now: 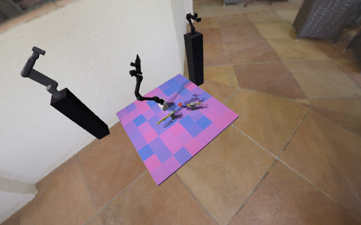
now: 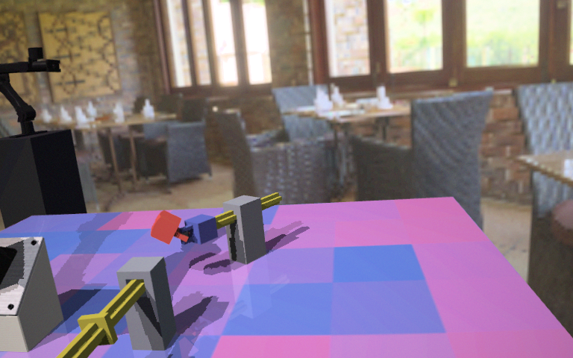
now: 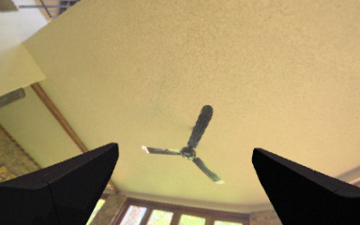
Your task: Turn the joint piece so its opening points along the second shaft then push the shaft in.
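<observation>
My gripper (image 1: 137, 58) (image 3: 186, 152) is open and empty, raised high above the table and pointing up, far from both shafts. The red square joint piece (image 1: 180, 104) (image 2: 166, 227) is hinged to a blue piece (image 2: 202, 229) on the end of the first yellow shaft (image 1: 199, 103) (image 2: 271, 201). It is tilted and leans up and left in the exterior view; its opening is not visible. The first shaft sits in a grey block (image 2: 252, 230). The second yellow shaft (image 1: 162, 120) (image 2: 122, 301), with a square collar, runs into the nearer grey block (image 2: 153, 310). Red piece and second shaft are apart.
The arm's slanted metal base (image 2: 31, 295) stands beside the second shaft, at the left in the exterior view. The table (image 1: 169, 167) (image 2: 380, 303) has a pink, purple and blue checked top. Two black pillars (image 1: 79, 114) (image 1: 196, 59) carrying other arms stand beyond it, near a pale wall (image 1: 105, 33).
</observation>
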`<state>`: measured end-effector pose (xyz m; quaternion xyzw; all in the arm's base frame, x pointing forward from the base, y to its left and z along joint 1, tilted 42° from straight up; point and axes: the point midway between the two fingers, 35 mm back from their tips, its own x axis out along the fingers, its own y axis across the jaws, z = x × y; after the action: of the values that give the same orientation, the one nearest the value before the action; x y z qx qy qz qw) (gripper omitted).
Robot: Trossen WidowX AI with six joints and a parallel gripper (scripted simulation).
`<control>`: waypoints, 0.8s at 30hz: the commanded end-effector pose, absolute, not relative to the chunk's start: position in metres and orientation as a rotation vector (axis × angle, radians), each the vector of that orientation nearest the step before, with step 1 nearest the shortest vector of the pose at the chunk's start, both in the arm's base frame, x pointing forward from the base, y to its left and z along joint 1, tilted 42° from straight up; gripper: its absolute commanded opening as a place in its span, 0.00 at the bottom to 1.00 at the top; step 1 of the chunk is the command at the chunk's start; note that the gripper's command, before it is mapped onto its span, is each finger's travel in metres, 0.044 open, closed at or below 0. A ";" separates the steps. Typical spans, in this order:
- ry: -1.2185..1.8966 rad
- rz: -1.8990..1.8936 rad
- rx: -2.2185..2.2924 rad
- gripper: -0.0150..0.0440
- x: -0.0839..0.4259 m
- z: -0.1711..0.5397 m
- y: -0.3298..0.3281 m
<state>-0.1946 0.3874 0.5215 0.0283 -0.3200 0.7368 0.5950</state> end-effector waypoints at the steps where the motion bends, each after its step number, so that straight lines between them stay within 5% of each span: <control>1: -0.648 1.730 -0.003 1.00 -0.187 0.494 0.409; 24: -0.014 1.663 -0.366 1.00 -0.109 0.320 0.484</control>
<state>-0.1237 0.4784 0.3496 -0.1401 -0.0548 0.7470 0.6476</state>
